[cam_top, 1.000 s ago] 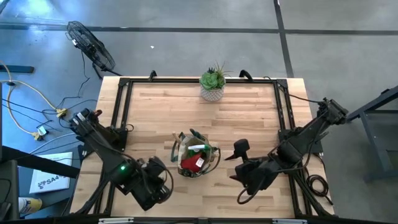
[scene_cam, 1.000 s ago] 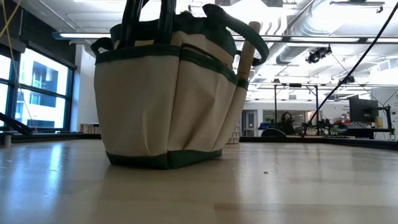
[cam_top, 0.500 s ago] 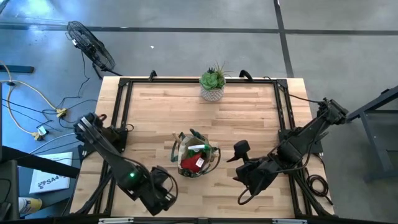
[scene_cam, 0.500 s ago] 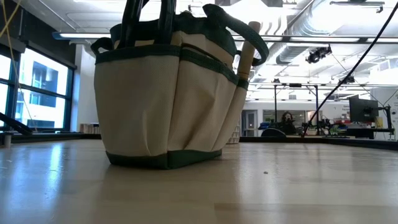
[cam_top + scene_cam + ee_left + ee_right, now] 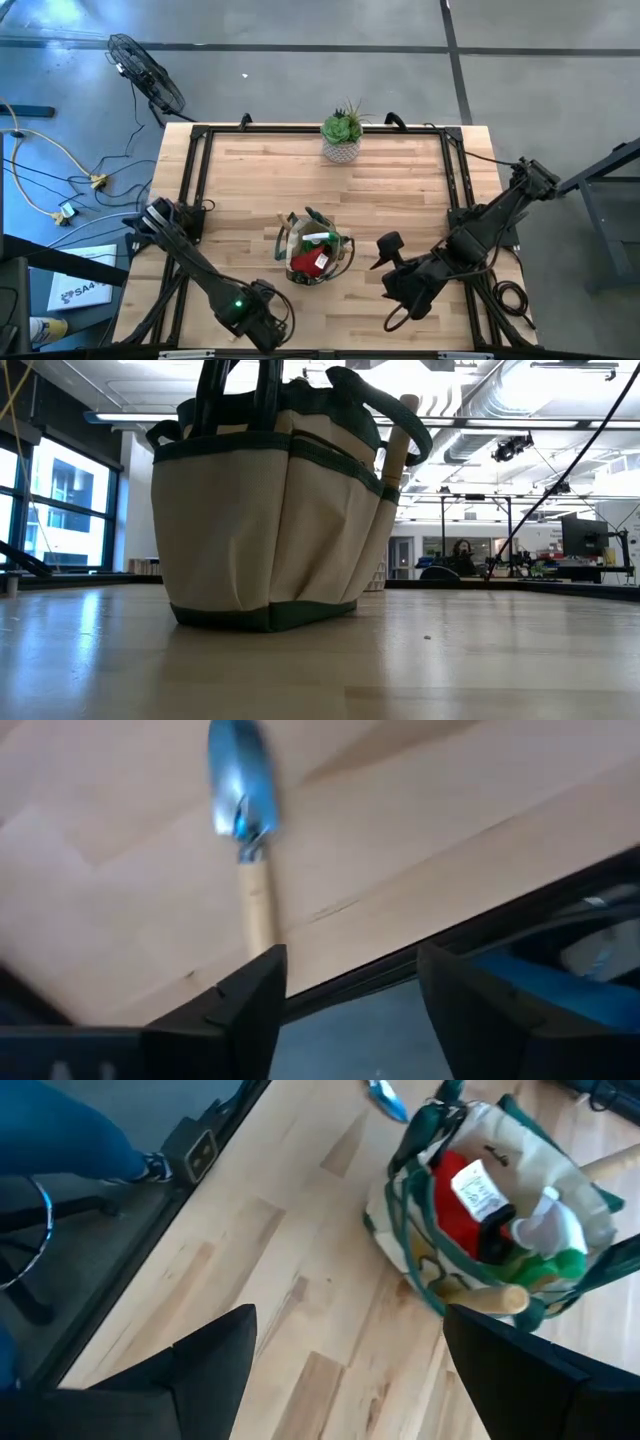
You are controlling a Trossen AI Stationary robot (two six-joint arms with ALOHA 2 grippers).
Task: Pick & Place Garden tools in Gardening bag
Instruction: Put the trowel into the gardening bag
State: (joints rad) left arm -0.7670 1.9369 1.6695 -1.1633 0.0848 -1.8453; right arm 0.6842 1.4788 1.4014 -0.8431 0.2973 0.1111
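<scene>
Inside, the gardening bag [image 5: 500, 1200] holds a red glove [image 5: 455, 1205]; both end effectors gape empty.

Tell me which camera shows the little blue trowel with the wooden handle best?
The left wrist view: the blue-bladed, wooden-handled trowel lies whole on the light wooden table, ahead of the open left gripper. The right wrist view catches only its blade tip beyond the cream fabric gardening bag. The high and low views don't show it.
</scene>
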